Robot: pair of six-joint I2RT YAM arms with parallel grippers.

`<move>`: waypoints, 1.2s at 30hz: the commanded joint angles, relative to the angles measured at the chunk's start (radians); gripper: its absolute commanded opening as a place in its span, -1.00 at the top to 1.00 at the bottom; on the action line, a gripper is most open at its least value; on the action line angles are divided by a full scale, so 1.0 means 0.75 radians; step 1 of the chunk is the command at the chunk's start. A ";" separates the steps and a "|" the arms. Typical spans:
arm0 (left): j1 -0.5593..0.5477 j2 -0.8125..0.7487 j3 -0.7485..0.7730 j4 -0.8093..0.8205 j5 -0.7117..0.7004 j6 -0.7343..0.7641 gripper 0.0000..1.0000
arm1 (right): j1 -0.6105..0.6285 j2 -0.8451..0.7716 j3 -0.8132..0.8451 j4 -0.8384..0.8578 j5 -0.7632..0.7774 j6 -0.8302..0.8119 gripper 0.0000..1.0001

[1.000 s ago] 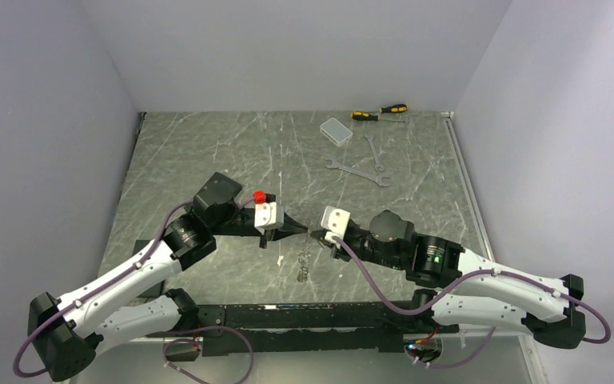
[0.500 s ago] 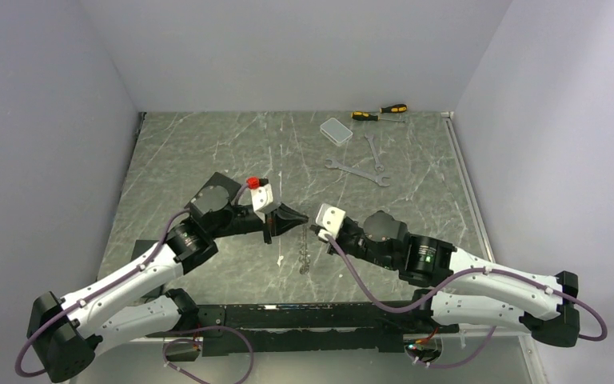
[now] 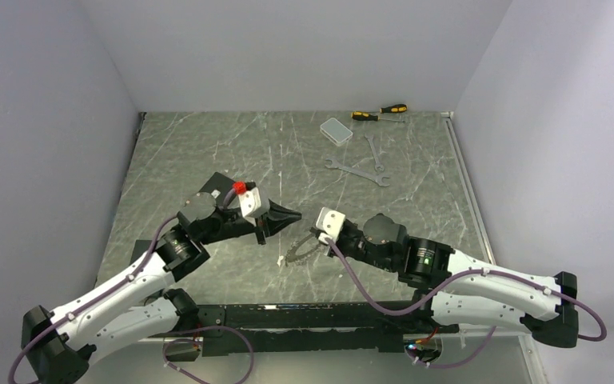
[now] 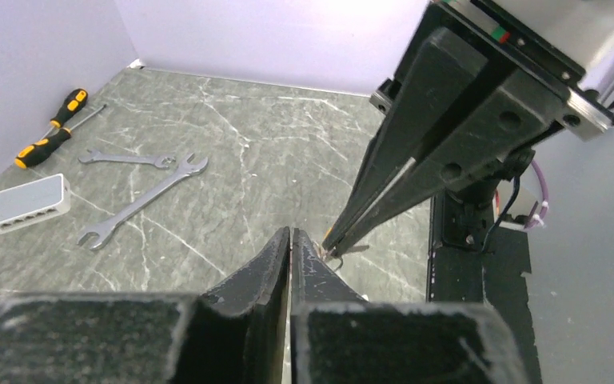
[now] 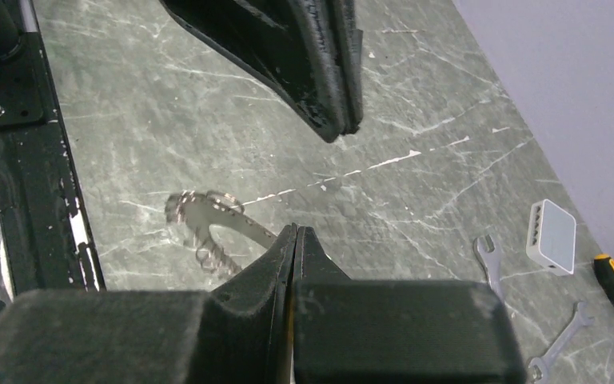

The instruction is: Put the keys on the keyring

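Note:
My right gripper [image 3: 314, 233] is shut on the keyring [image 3: 298, 253], a thin metal ring strung with small silver keys [image 5: 210, 254]. The ring sticks out leftward from the shut jaws well above the table. In the right wrist view the keyring [image 5: 208, 218] is blurred, and a flat strip of it runs into my right gripper [image 5: 297, 230]. My left gripper [image 3: 297, 215] is shut, with nothing showing between its fingers. It hangs a little up and left of the right one, apart from the ring. In the left wrist view my left gripper [image 4: 290, 233] points at the right gripper [image 4: 332, 246].
Two silver wrenches [image 3: 357, 171] lie at the back right. Near them are a white box [image 3: 336, 130] and yellow-and-black screwdrivers [image 3: 380, 112] by the back wall. The black base rail [image 3: 304, 316] runs along the near edge.
My left gripper has drawn back up and to the left, away from the right gripper's tip. The keyring has swung from hanging straight down to sticking out sideways.

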 commanded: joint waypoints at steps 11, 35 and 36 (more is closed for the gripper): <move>0.002 -0.024 0.166 -0.456 0.398 0.569 0.09 | -0.002 -0.090 0.108 -0.061 -0.191 0.001 1.00; 0.011 0.227 0.211 -0.438 0.721 0.521 0.37 | -0.001 -0.112 0.127 -0.066 -0.324 0.022 1.00; 0.011 0.232 0.203 -0.427 0.713 0.520 0.36 | -0.001 -0.112 0.128 -0.065 -0.326 0.023 1.00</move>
